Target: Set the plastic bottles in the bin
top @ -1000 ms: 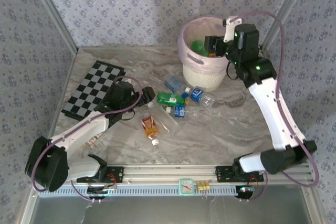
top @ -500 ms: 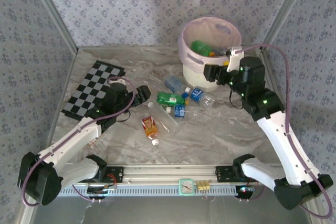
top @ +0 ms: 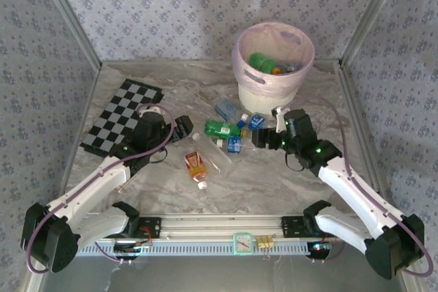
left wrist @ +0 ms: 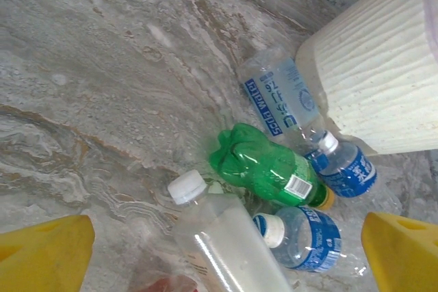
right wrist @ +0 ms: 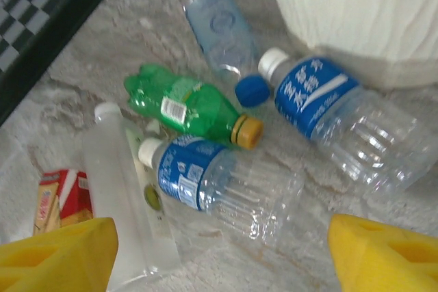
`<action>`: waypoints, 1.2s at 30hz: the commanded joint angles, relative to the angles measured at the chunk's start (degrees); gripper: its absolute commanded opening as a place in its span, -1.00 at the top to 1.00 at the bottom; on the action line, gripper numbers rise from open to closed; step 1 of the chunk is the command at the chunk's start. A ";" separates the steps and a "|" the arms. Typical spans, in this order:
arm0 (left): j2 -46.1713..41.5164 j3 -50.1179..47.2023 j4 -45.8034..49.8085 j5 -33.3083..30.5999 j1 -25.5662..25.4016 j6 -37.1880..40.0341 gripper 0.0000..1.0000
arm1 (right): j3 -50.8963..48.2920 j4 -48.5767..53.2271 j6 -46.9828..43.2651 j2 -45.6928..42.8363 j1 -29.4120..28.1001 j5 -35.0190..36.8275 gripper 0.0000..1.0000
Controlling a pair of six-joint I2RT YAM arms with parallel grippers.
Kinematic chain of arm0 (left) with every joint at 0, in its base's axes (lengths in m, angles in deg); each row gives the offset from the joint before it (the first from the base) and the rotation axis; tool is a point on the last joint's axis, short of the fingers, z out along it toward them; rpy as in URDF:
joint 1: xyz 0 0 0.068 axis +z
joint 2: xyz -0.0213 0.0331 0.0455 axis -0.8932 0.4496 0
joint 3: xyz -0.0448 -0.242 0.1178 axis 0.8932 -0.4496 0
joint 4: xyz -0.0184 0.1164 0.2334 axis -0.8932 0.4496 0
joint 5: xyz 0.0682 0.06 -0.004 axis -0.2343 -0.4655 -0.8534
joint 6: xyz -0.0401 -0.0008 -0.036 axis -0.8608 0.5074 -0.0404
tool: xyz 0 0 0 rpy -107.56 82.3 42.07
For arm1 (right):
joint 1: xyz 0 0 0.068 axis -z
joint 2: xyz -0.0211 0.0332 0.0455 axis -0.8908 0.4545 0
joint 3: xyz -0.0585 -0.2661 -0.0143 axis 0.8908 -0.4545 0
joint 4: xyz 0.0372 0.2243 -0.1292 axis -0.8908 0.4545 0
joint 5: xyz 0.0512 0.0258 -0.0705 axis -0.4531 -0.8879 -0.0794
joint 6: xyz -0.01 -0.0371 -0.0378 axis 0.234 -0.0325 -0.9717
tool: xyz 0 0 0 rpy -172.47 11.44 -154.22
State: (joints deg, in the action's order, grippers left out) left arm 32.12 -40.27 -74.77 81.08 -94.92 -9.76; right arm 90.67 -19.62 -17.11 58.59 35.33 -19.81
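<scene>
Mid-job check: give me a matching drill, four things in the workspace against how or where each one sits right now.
Things:
1. loose green bottle
2. orange-red bottle
3. checkered board
4. bin

States:
A. standing upright, partly filled
B. lying flat, far left
C. on its side, closest to the near edge
D. on its side, yellow cap

Pairs: 1-D; 2-C; 3-B; 4-A
</scene>
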 commanded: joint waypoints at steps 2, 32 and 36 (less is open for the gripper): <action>0.28 -1.29 0.84 -4.51 -0.03 -0.13 -1.00 | -1.95 -5.81 0.74 3.16 -1.17 -1.08 -0.64; 3.03 -1.90 1.01 -0.59 5.10 -3.19 -1.00 | 14.08 2.96 -21.63 35.35 -11.20 4.61 -0.65; 2.52 -2.85 0.64 -1.07 5.10 -3.83 -1.00 | 13.32 5.14 -21.16 34.44 -12.28 7.07 -0.64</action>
State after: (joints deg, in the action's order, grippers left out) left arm 35.86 -42.59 -73.52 80.14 -90.26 -12.56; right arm 104.07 -17.83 -37.53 93.60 23.79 -15.40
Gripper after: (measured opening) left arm 0.998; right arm 0.821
